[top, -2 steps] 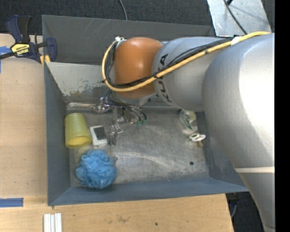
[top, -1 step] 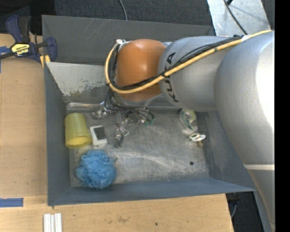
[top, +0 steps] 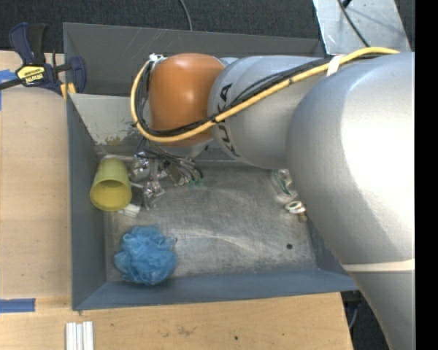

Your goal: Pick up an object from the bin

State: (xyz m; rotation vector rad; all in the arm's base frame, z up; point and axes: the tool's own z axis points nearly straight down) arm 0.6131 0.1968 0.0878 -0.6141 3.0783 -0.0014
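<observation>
The gripper [top: 155, 175] was low in the bin [top: 84, 217], just beside a yellow cup [top: 111, 184] lying on its side, perhaps the thing to pick. Open or closed, I could not tell. A blue fluffy ball [top: 146, 256] lay apart.

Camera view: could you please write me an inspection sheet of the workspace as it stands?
Surface: grey bin floor, scuffed, mostly bare.
Job's things: yellow cup lying on its side at the left; blue ruffled puff in the near left corner.
Clutter: small pale bits at the right, beside the arm.
Grippers: pincer low in the far left part, just right of the yellow cup, under the orange cover.
Cables: yellow cable runs along the arm and loops round the orange cover.
Surroundings: dark ground at the top of the view, crossed by a black cable.
</observation>
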